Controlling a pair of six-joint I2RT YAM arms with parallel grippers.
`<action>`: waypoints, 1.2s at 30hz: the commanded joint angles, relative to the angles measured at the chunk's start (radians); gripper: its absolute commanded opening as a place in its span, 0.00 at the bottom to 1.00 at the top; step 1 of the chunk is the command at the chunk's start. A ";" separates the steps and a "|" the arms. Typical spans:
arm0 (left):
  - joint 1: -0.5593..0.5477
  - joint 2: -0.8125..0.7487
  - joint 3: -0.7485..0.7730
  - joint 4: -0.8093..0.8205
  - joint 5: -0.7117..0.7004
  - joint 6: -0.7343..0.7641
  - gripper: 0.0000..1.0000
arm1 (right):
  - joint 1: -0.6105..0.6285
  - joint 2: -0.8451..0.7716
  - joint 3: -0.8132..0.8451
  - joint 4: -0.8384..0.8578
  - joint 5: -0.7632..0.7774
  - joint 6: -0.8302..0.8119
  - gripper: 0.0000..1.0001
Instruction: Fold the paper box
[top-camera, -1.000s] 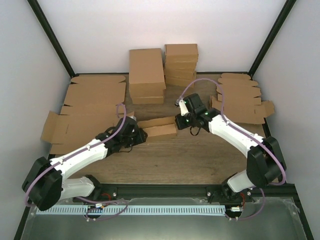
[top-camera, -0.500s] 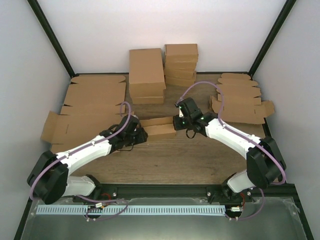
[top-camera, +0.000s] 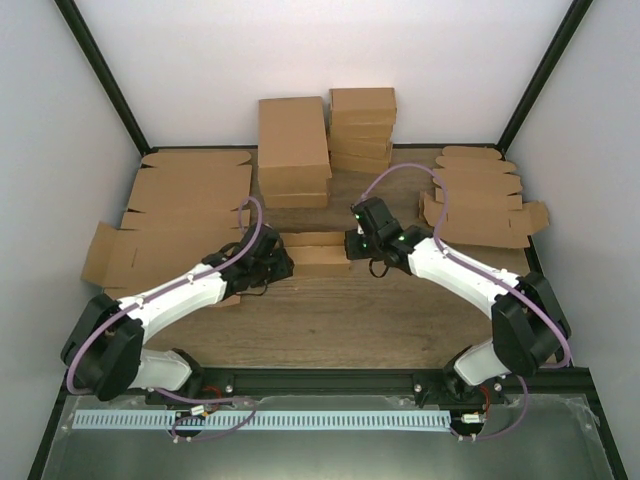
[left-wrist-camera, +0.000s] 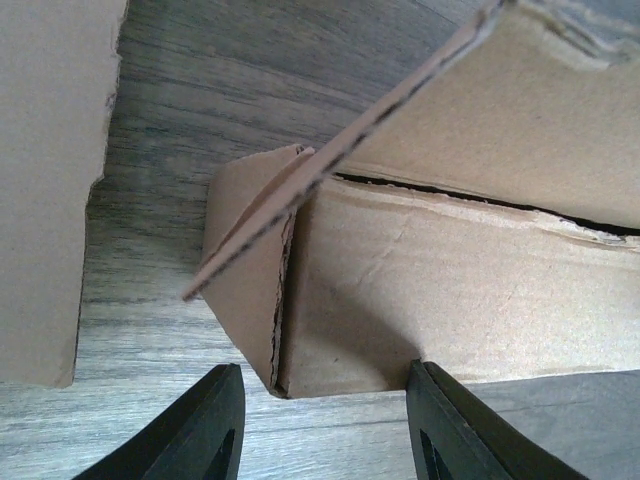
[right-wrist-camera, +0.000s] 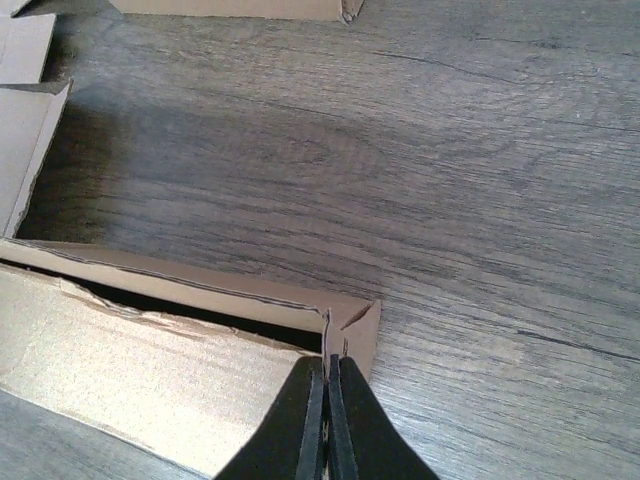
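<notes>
Box (top-camera: 315, 252) lies mid-frame on the counter (top-camera: 330, 320). Right fingers (right-wrist-camera: 305, 420), closed, pinch the thin cardboard edge at its right end; left fingers (left-wrist-camera: 215, 430), half open, sit at its left corner. End tuck looks underway.

Lab test booth: white walls (top-camera: 300, 50), black frame (top-camera: 100, 75), wooden table (top-camera: 350, 320).

The paper box (left-wrist-camera: 440, 290) runs off the left wrist view's right edge.
</notes>
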 joint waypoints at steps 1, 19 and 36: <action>0.004 0.043 0.014 -0.005 -0.003 -0.027 0.48 | 0.038 0.053 0.007 -0.058 -0.042 0.055 0.01; 0.006 0.111 0.065 -0.018 0.004 -0.028 0.48 | 0.052 0.113 0.050 -0.092 -0.057 0.162 0.01; 0.017 0.116 0.070 -0.006 0.021 -0.041 0.48 | 0.074 0.093 -0.118 -0.002 0.019 0.185 0.01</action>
